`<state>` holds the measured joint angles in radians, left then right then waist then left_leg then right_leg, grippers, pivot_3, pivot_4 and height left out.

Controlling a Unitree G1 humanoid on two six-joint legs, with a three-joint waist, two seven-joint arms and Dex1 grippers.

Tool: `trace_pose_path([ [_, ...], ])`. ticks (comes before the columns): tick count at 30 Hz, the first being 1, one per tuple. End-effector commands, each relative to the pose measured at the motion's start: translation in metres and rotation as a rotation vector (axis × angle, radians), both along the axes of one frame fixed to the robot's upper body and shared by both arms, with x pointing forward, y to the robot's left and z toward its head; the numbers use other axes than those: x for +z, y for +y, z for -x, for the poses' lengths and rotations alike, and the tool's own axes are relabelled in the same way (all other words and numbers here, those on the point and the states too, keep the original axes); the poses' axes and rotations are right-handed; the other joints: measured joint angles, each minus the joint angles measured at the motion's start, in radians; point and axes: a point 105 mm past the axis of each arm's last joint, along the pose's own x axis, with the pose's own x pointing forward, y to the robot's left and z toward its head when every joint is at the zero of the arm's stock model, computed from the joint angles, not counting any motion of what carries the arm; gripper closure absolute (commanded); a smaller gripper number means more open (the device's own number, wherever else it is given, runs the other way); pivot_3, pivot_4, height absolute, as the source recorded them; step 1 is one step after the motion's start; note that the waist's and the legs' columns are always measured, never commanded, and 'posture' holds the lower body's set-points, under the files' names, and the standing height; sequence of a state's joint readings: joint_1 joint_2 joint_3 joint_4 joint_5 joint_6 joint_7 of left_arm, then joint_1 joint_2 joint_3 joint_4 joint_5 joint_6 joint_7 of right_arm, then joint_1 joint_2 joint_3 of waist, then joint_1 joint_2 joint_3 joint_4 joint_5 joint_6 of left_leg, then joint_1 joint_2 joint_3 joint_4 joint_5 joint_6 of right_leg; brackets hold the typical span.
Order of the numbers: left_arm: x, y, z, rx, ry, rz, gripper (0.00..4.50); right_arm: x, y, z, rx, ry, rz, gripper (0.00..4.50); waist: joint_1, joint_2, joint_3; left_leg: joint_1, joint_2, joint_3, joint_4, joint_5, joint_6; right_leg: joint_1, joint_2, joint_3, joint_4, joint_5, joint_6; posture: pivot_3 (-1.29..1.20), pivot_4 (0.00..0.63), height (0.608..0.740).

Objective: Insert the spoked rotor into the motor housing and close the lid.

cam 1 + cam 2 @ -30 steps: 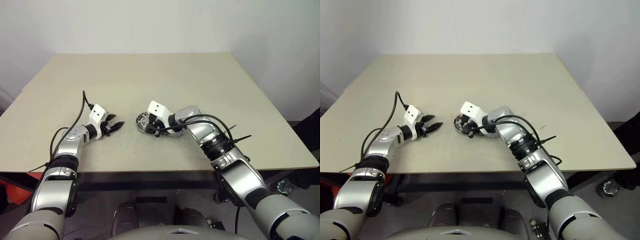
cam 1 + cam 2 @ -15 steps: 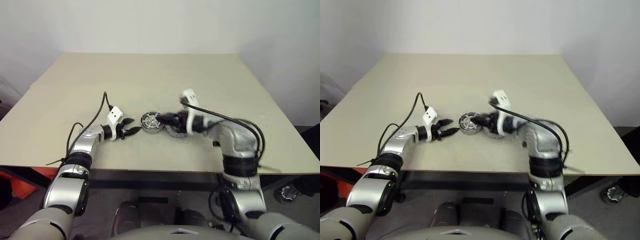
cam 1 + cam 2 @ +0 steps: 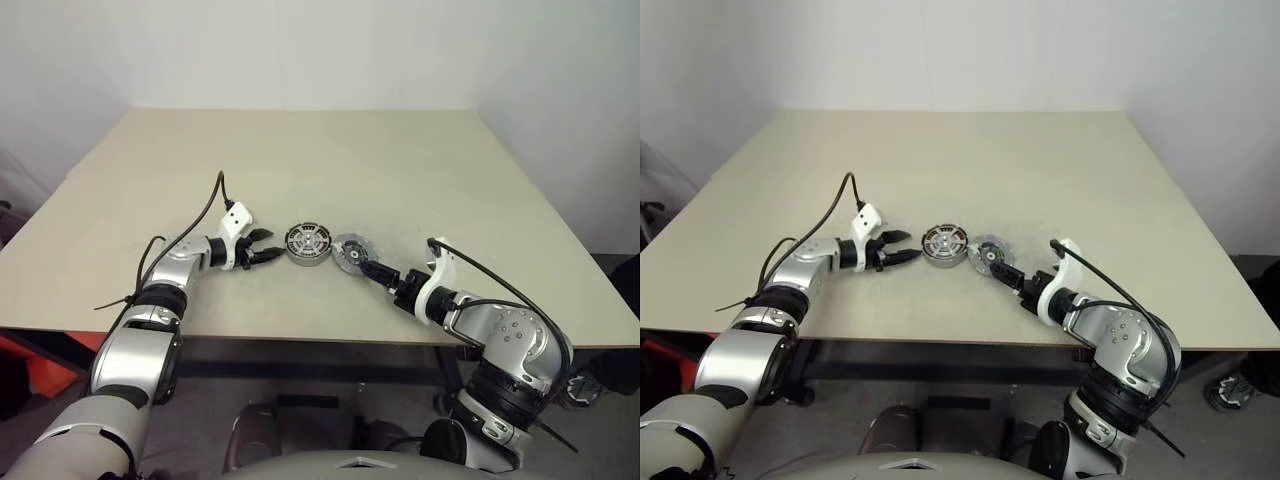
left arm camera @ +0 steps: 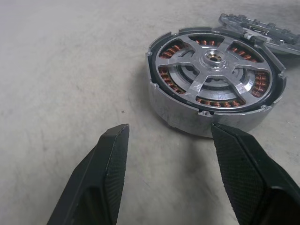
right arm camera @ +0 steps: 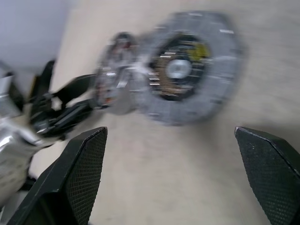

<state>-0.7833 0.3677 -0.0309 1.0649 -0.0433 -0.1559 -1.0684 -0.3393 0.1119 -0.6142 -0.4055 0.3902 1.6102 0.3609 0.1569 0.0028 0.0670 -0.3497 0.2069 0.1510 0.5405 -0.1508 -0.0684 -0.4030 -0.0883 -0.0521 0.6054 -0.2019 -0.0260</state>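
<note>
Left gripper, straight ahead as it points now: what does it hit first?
Most likely the motor housing, with the spoked rotor already seated in it. The open left gripper faces its side wall across bare table; the lid lies behind.

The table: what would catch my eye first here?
Probably the round motor housing near the table's front edge, copper windings glinting behind the silver spoked rotor seated in it. The grey lid lies beside it, off. An open black-fingered hand flanks each side: left hand, right hand.
</note>
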Motion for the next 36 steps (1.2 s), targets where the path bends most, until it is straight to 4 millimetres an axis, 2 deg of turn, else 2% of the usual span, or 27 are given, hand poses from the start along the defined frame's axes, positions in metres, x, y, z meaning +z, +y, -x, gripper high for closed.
trace_pose_path([
  [1,0.019,-0.001,-0.007,-0.018,-0.069,-0.002,1.52,0.002,0.045,0.002,0.039,0.025,-0.202,0.02,0.000,0.000,0.000,0.000,0.000,0.000,0.000,0.000,0.000,0.000,0.000,0.000,0.000,0.000,0.000,0.00,0.000,0.740],
  [8,0.020,0.005,-0.007,-0.012,-0.068,-0.013,1.52,0.009,0.058,-0.004,0.102,0.026,-0.290,0.02,-0.008,0.000,0.000,0.001,0.000,0.000,0.000,0.000,0.000,0.000,0.000,0.000,0.000,0.000,0.000,0.00,0.000,0.740],
  [12,0.020,0.004,-0.006,-0.013,-0.067,-0.010,1.52,0.001,0.061,-0.014,0.090,0.082,-0.312,0.02,-0.005,-0.001,-0.001,0.001,0.000,0.000,0.000,0.000,-0.001,0.000,0.000,0.000,0.001,0.000,0.000,0.00,0.000,0.740],
  [19,0.018,0.004,-0.005,-0.008,-0.063,-0.009,1.52,-0.008,0.059,-0.028,0.067,0.082,-0.287,0.02,-0.015,-0.003,-0.002,0.005,0.000,0.000,0.000,0.000,0.000,0.002,0.000,0.000,0.001,0.000,0.000,0.00,0.000,0.740],
  [21,0.018,0.005,-0.005,-0.004,-0.065,-0.009,1.52,-0.011,0.057,-0.026,0.063,0.088,-0.276,0.02,-0.015,-0.003,-0.002,0.007,0.000,0.000,0.000,0.000,0.000,0.002,0.000,-0.001,0.001,0.000,0.000,0.00,0.000,0.740],
  [27,0.017,0.008,-0.004,0.001,-0.067,-0.009,1.52,0.006,0.051,-0.008,0.099,0.049,-0.288,0.02,-0.006,-0.003,-0.002,0.006,-0.001,-0.001,0.000,0.000,0.000,0.002,-0.001,-0.001,-0.003,0.000,0.001,0.00,0.000,0.740],
  [31,0.014,0.006,-0.003,-0.001,-0.064,-0.005,1.52,0.002,0.050,-0.001,0.100,0.060,-0.261,0.02,-0.005,-0.003,-0.002,0.005,0.000,-0.001,0.000,0.000,-0.001,0.002,-0.001,-0.001,-0.002,0.000,0.001,0.00,0.000,0.740],
  [36,0.016,0.002,-0.003,-0.008,-0.066,-0.002,1.52,-0.009,0.049,-0.014,0.062,0.085,-0.249,0.02,-0.006,-0.003,-0.002,0.002,0.000,-0.001,0.000,0.001,-0.001,-0.001,0.000,-0.001,0.001,0.000,0.000,0.00,0.000,0.740],
])
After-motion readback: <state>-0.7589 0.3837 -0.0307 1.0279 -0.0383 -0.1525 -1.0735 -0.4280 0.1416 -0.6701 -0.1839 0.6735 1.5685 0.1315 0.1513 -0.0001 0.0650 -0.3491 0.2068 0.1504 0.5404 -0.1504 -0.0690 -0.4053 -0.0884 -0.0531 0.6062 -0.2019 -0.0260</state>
